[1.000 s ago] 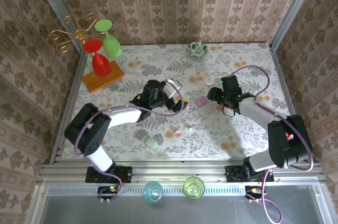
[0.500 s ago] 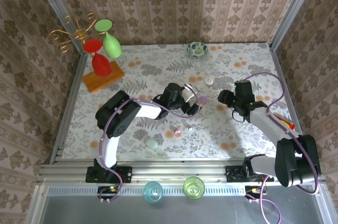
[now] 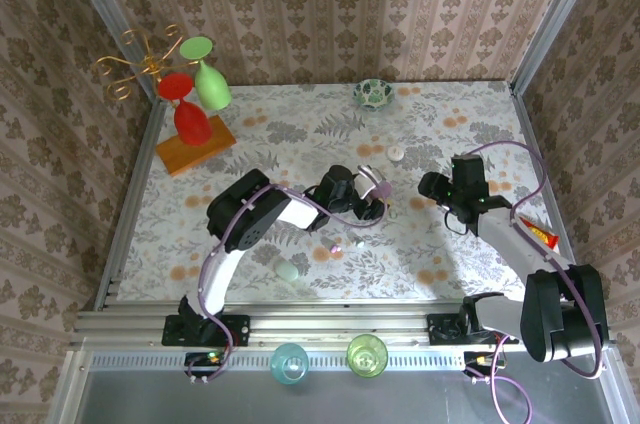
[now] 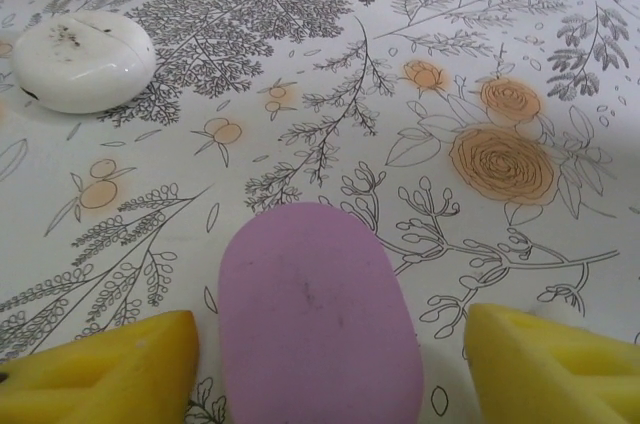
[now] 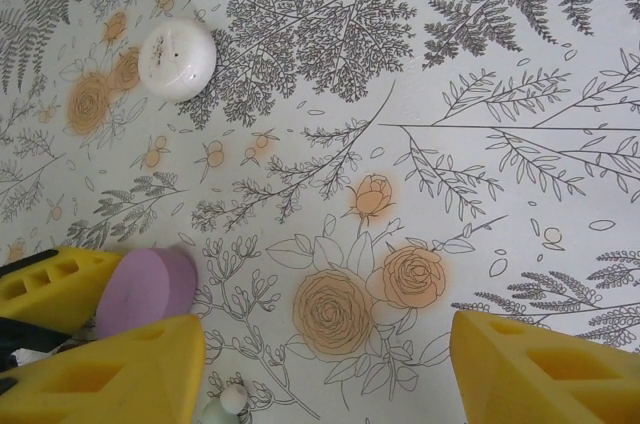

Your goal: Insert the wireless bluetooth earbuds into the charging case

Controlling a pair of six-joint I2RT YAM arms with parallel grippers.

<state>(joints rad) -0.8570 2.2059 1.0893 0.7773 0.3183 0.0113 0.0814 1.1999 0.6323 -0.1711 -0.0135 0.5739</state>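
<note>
Near rail: a teal cup [image 3: 290, 362] and a green cup [image 3: 366, 354] stand side by side between the two arm bases.

On the flowered bench [image 3: 250, 134], the nearest thing is a pale green case [image 3: 288, 270], closed and lying alone. Just beyond it, toward centre, two earbuds [image 3: 358, 242] lie loose on the cloth, near each other but apart, neither in a case. The right wrist view catches one whitish bud at its bottom edge, just beside that pincer's left yellow finger.

Mid-bench: left pincer [image 4: 330, 344] is low over the cloth, its yellow fingers [image 4: 100, 369] spread wide, one on each side of the lilac case [image 4: 315, 314]. The case is closed and lies flat. A thin strip of cloth shows between it and each finger, so it is straddled, not clamped. Right pincer [image 5: 327, 354] faces it from the right, well open, with nothing but bare cloth between its fingers. The lilac case sits off its left finger, outside the gap.

Beyond: white case [image 3: 396, 153], closed, dark specks on the lid, apart from both pincers.

Far left: wooden block [image 3: 195, 149] carrying a red glass [image 3: 187, 114], a green glass [image 3: 208, 82] just beside it, and a gold wire rack [image 3: 135, 64] behind.

Far edge, centre: small patterned bowl [image 3: 373, 93].
</note>
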